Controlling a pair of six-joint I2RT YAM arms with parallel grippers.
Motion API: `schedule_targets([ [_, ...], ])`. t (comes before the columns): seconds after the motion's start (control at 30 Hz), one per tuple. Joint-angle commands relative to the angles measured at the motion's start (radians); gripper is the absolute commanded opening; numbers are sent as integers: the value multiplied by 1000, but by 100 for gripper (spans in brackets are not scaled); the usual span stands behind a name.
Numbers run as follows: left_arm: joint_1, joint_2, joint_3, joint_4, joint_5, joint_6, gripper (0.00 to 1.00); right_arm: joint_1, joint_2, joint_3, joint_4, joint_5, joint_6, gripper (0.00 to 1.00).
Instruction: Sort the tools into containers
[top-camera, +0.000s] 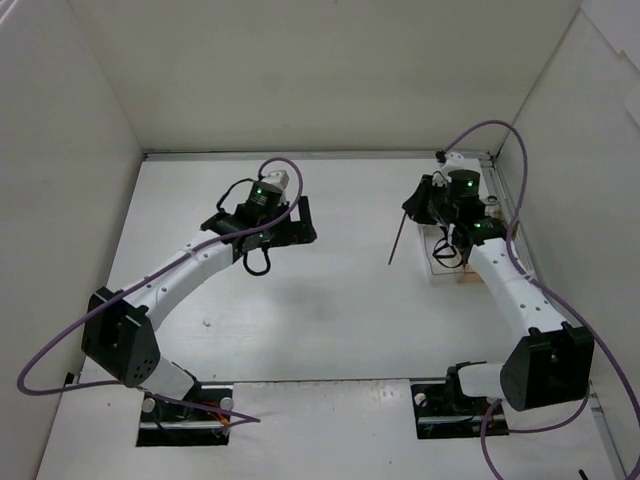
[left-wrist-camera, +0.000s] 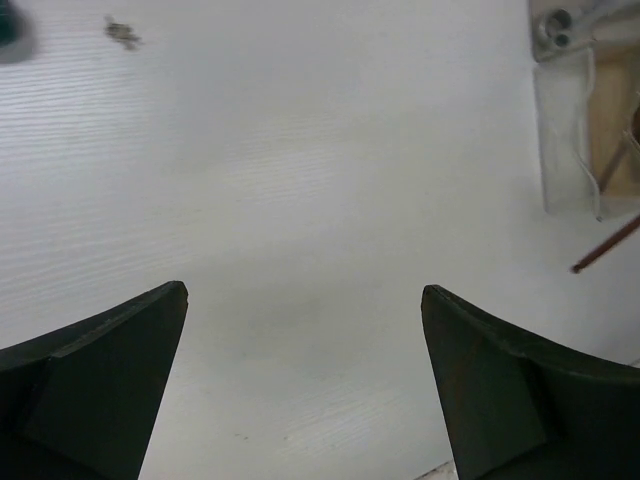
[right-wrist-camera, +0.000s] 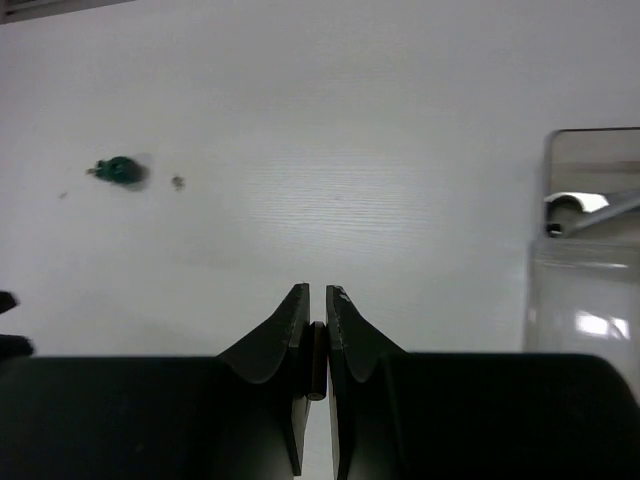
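Observation:
My right gripper (right-wrist-camera: 317, 292) is shut on a thin dark hex key (right-wrist-camera: 317, 355). From above, the hex key (top-camera: 397, 240) hangs slanting down from that gripper (top-camera: 412, 205) over the table, just left of a clear container (top-camera: 438, 270). In the right wrist view a clear container (right-wrist-camera: 585, 290) holds a silver wrench (right-wrist-camera: 590, 212). A small, stubby green object (right-wrist-camera: 122, 172) lies far off on the table. My left gripper (left-wrist-camera: 303, 290) stands wide open over bare table with nothing between its fingers. It sits left of centre in the top view (top-camera: 298, 222). The pliers are out of view.
A tiny loose screw (right-wrist-camera: 178, 182) lies beside the green object. White walls close in the table on the left, back and right. The left wrist view shows the tan-bottomed container (left-wrist-camera: 568, 150) at the right edge and a thin rod (left-wrist-camera: 605, 245) beside it.

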Motion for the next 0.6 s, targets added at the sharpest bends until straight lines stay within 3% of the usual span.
schedule_targets([
  [0.0,66,-82,-26,-65,-75,-14,100,-92,-53,21,-12,118,-107,0],
  [0.03,93,-91,-37,-69,-75,-14,100,-170,-53,33,-20,136,-130,0],
  [0.23,134,-99,-87,-120,-105,-10,100,-319,-3,128,-69,172,-213,0],
  [0.57,152,-138,-156,-99,-138,24,100,-399,105,188,-108,276,-316,0],
])
